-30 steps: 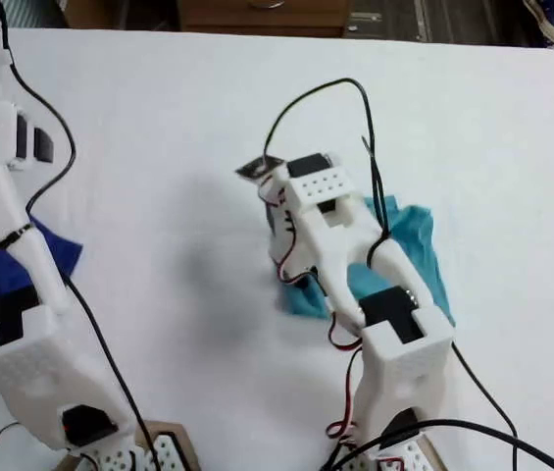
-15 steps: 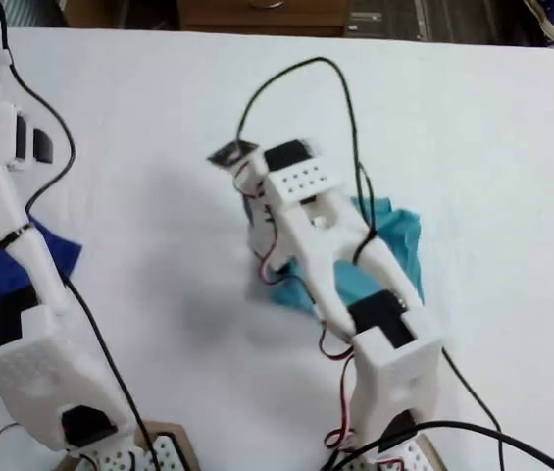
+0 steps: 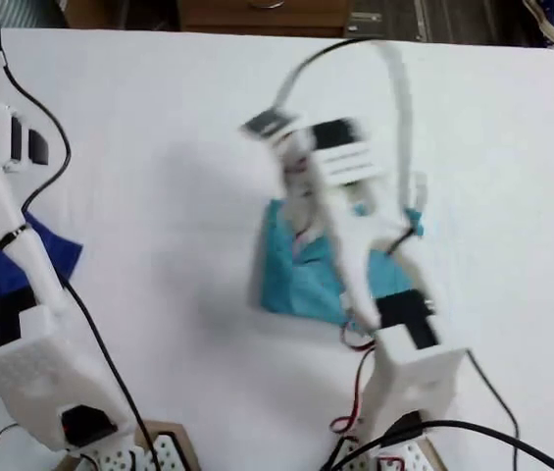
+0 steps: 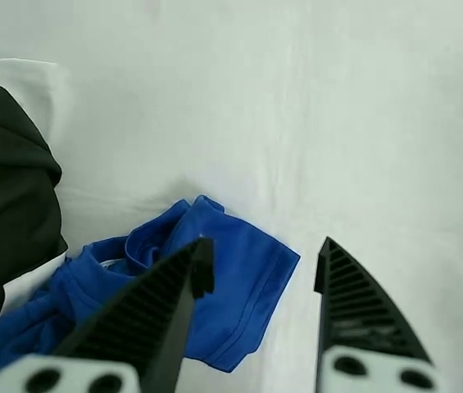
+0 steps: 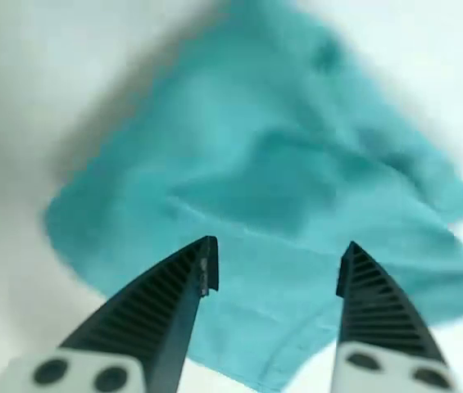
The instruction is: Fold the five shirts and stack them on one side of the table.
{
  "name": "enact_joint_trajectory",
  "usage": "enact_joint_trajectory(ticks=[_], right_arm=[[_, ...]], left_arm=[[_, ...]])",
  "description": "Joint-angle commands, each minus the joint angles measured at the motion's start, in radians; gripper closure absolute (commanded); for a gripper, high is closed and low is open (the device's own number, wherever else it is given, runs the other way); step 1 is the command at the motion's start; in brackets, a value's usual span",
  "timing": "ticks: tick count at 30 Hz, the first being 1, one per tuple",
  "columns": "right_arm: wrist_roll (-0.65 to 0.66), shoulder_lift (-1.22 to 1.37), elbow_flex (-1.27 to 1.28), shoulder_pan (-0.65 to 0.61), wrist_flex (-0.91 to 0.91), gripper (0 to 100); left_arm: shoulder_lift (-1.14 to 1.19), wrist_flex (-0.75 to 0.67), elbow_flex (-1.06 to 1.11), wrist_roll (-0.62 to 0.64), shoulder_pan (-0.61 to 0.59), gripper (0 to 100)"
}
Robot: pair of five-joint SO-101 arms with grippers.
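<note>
**Teal shirt** [image 5: 280, 180]: one piece, unfolded, rumpled into soft ridges, with a ragged outline. It lies flat on the white table [image 3: 159, 118] near its middle, under the right arm.
- Right gripper [image 5: 279, 250]: jaws set wide, holding nothing. Both tips hang over the shirt's near edge and cloth fills the gap between them. Whether the tips touch the cloth cannot be told.

**Blue shirt** [image 4: 231, 295]: bunched, one hemmed corner turned out flat. It lies at the table's left side, beneath the left arm.
- Left gripper [image 4: 264, 246]: jaws wide, empty. One finger stands over the blue cloth, the other over bare table just beside the hemmed corner.

**Black garment** [image 4: 10, 196]: heaped, touching the blue shirt on the side away from that corner. White cloth [image 4: 18, 78] shows just beyond it.
</note>
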Motion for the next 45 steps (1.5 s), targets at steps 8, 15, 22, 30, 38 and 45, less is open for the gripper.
enact_joint_trajectory(ticks=[8, 15, 22, 30, 38, 45], right_arm=[[0.11, 0.148, -0.034, 0.318, -0.162, 75.8], [0.15, 0.216, -0.035, 0.298, -0.274, 75.8], [0.15, 0.168, -0.126, 0.314, -0.239, 75.7], [0.463, 0.065, -0.255, 0.223, -0.051, 75.5], [0.884, 0.134, -0.259, 0.128, 0.016, 75.5], [1.003, 0.263, -0.261, 0.13, -0.058, 75.5]], left_arm=[[-0.058, 0.003, -0.004, -0.006, -0.002, 77], [-0.06, 0.008, -0.002, -0.006, -0.005, 77], [-0.063, 0.009, -0.002, -0.006, -0.005, 77], [-0.057, 0.003, -0.002, -0.006, 0.002, 77], [-0.058, 0.005, -0.002, -0.006, -0.005, 77], [-0.058, 0.005, -0.002, -0.006, -0.005, 77]])
